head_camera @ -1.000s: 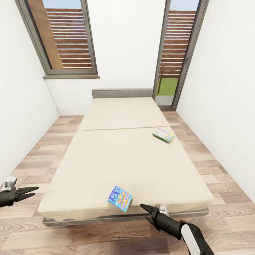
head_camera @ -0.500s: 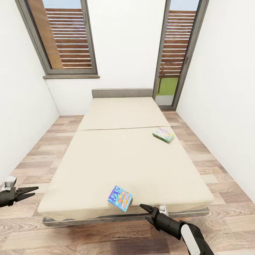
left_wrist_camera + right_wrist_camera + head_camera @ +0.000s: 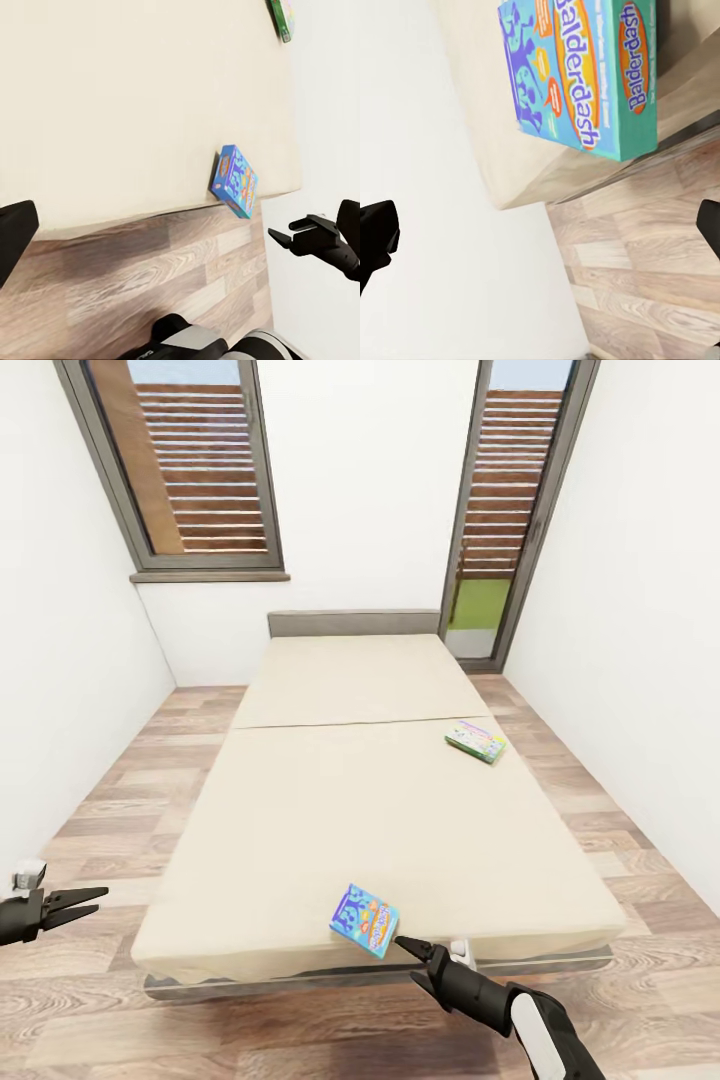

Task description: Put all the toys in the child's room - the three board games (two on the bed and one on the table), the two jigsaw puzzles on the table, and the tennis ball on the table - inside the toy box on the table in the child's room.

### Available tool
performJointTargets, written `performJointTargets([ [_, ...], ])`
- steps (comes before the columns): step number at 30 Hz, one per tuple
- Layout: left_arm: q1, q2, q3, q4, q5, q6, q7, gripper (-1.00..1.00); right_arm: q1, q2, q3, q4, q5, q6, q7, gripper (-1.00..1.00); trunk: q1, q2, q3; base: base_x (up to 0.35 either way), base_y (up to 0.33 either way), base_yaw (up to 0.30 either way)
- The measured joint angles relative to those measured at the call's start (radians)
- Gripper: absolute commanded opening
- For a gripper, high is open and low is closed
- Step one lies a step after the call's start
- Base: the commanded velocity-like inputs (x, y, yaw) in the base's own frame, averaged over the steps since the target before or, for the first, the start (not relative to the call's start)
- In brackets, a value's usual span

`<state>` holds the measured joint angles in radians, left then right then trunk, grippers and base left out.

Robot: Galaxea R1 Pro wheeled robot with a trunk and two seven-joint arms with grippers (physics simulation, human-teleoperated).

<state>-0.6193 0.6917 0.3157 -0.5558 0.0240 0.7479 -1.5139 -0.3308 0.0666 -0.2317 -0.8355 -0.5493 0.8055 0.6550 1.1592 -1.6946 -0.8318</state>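
Two flat board games on the wide cream-mattressed bed [image 3: 330, 800] with its grey frame: a blue cardboard box printed "Balderdash" [image 3: 364, 920], hanging partly over the near foot edge, and a green-edged white game box [image 3: 476, 740] far up toward the right side. Right gripper [image 3: 413, 960] just beside the blue box, low at the mattress edge, fingers apart and empty. Left gripper [image 3: 82, 902] well apart, off over the wood plank floor [image 3: 110, 1000] at the left, fingers likewise apart, holding nothing. Probably lining up for a first pick. Risk from here: nudging the overhanging blue box with a fingertip and tipping it onto the floor; or pinching mattress along with cardboard and slipping off the thin edge.
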Motion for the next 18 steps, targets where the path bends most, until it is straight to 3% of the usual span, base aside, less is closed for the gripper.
performJointTargets([
  [18,0.000,0.000,0.000,0.000,0.000,-0.002,0.000,1.00,0.000,0.000,0.000,0.000,0.000,0.000,0.000,1.00,0.000,0.000,0.000,0.000,0.073,0.000],
])
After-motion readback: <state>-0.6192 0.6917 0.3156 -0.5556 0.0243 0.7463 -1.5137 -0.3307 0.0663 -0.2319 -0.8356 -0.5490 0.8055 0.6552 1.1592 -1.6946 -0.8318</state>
